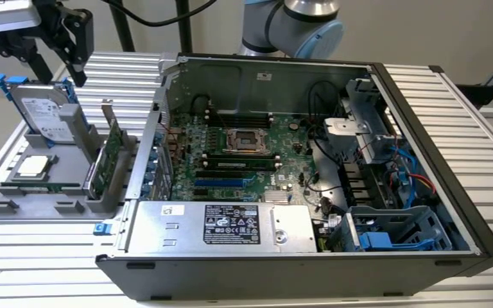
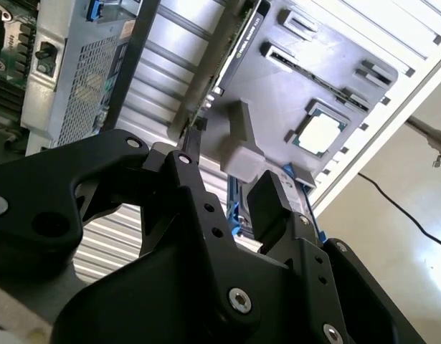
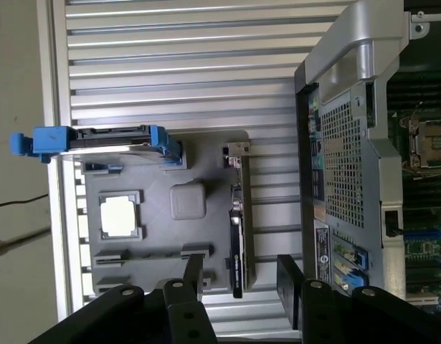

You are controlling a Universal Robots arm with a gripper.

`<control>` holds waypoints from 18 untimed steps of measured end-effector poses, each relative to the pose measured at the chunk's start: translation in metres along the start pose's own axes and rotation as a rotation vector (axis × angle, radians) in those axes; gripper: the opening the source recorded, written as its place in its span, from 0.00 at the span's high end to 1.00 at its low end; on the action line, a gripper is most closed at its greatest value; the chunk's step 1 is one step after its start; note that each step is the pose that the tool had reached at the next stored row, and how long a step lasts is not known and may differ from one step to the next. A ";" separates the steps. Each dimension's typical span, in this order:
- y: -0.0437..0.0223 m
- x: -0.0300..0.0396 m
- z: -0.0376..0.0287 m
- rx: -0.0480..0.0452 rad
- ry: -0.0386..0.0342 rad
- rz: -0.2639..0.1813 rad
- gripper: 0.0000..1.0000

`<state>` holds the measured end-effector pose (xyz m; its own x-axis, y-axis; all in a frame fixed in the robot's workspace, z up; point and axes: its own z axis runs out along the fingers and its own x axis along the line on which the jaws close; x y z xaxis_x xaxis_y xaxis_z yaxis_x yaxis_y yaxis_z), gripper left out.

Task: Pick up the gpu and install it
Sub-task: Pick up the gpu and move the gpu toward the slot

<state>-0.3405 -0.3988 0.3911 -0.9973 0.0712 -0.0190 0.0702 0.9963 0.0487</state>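
The gpu point(image 1: 110, 157) stands on edge in a slot of the grey holder point(image 1: 24, 208), at the exterior view's left of the open computer case point(image 1: 315, 192), with its silver bracket at the far end. In the first wrist view the gpu point(image 3: 238, 229) shows edge-on, and my gripper point(image 3: 242, 283) hangs above it, open, one finger on either side of the card's line. My gripper point(image 1: 56, 69) is well above the holder with nothing between its fingers. The second wrist view shows the gpu point(image 2: 242, 43) beyond the open gripper point(image 2: 231, 179).
A silver hard drive with blue rails point(image 1: 45, 115) stands in the holder beside the gpu, and a square processor chip point(image 1: 34, 165) lies flat in front of it. The motherboard point(image 1: 238, 160) lies inside the case, with a power supply point(image 1: 221, 224) at the near side.
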 end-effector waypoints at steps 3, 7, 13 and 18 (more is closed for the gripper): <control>0.0000 0.0000 0.0008 0.0000 0.0000 0.000 0.00; -0.0001 0.0000 0.0017 0.0000 0.0000 0.000 0.00; -0.0002 0.0001 0.0035 0.0000 0.0000 0.000 0.00; -0.0003 0.0001 0.0052 0.0000 0.0003 0.000 0.00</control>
<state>-0.3406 -0.3988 0.3859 -0.9973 0.0712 -0.0186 0.0702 0.9963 0.0487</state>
